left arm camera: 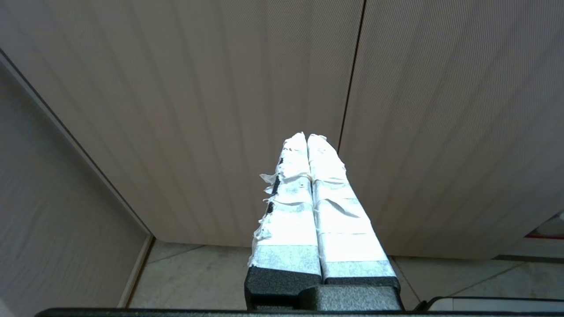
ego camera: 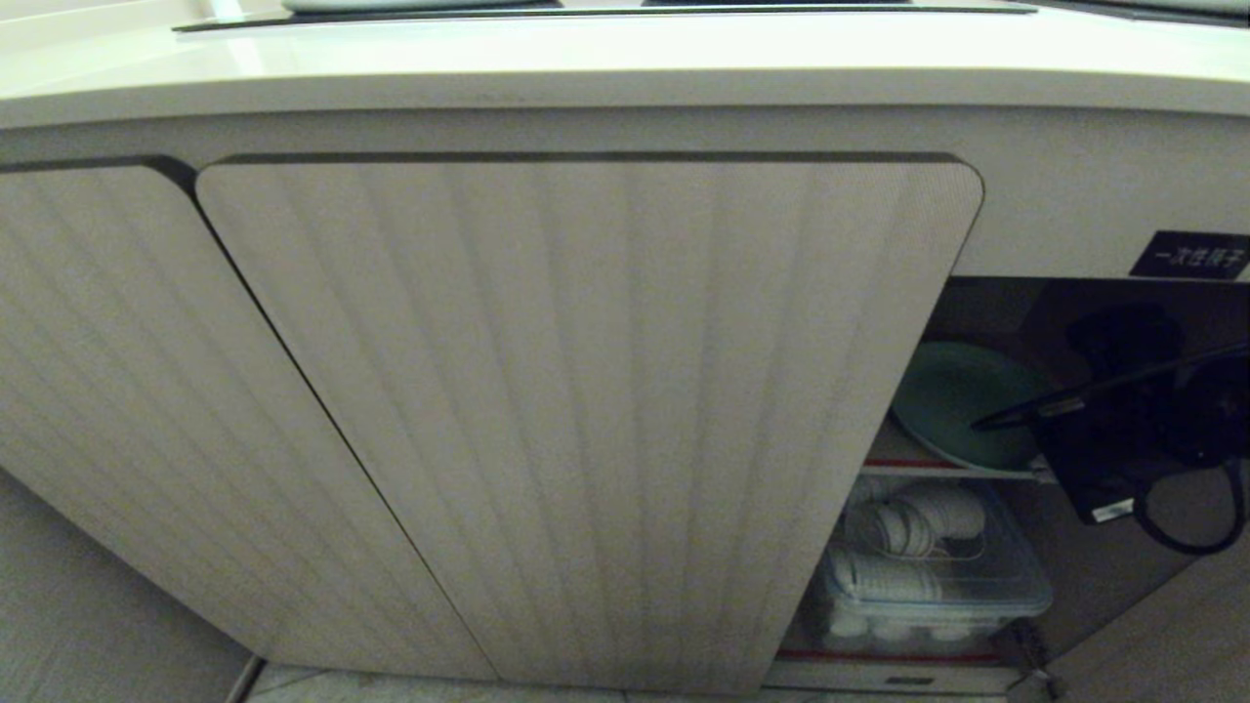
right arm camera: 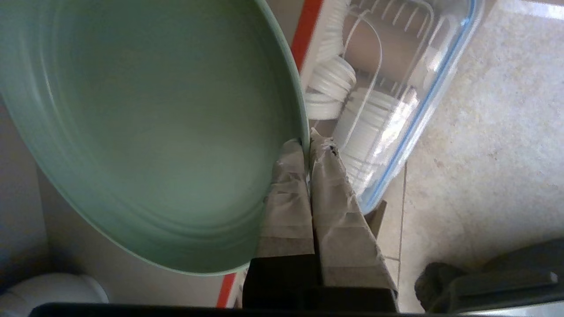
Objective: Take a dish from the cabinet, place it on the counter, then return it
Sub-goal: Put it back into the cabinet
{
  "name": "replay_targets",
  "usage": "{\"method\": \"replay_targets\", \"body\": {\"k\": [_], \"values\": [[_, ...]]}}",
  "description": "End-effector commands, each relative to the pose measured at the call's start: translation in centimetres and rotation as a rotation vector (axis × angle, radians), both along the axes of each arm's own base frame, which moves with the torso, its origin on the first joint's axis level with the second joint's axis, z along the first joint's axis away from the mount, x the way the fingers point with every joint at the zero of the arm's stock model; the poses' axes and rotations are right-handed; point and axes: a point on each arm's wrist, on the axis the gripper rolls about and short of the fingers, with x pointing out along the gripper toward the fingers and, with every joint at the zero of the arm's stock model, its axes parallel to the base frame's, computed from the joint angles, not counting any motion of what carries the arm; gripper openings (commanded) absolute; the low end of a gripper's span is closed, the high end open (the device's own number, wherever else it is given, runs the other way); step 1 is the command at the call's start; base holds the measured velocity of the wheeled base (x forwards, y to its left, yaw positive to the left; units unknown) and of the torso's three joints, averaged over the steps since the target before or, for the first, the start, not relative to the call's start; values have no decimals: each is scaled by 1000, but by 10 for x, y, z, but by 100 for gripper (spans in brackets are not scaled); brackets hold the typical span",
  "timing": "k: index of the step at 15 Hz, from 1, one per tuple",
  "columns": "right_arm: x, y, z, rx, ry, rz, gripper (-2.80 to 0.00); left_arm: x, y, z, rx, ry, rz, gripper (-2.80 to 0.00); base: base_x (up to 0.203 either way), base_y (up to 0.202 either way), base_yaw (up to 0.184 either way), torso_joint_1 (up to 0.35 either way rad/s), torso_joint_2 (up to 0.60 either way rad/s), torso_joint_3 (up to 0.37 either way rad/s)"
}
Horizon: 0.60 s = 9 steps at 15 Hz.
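Mint-green dish (right arm camera: 145,132) is seen clamped at its rim by the right gripper (right arm camera: 307,145) only from that wrist; overhead, it sits on the cabinet (ego camera: 586,410) shelf. Left gripper (left arm camera: 307,140) is clenched, empty.

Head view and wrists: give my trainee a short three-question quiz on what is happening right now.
1. True or false: the right gripper is shut on the rim of the dish.
2. Where is the clear bin of white items? A. on the counter; B. in the cabinet, below the red-edged shelf; C. on the floor.
3. Fill in: the left gripper is ____ and holds nothing, facing the ribbed doors.

Key: 1 true; 2 B; 3 shut.
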Motion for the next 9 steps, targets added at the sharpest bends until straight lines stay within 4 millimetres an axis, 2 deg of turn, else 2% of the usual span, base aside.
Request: {"method": "replay_targets", "body": {"k": [1,9], "values": [[2,0,-2,5,3,-11,-280,0,0,0,-1,0,1,-280,0,0,0,0,0,0],[3,-1,-6,9,12,-50,-280,0,0,0,-1,0,1,-280,0,0,0,0,0,0]]}}
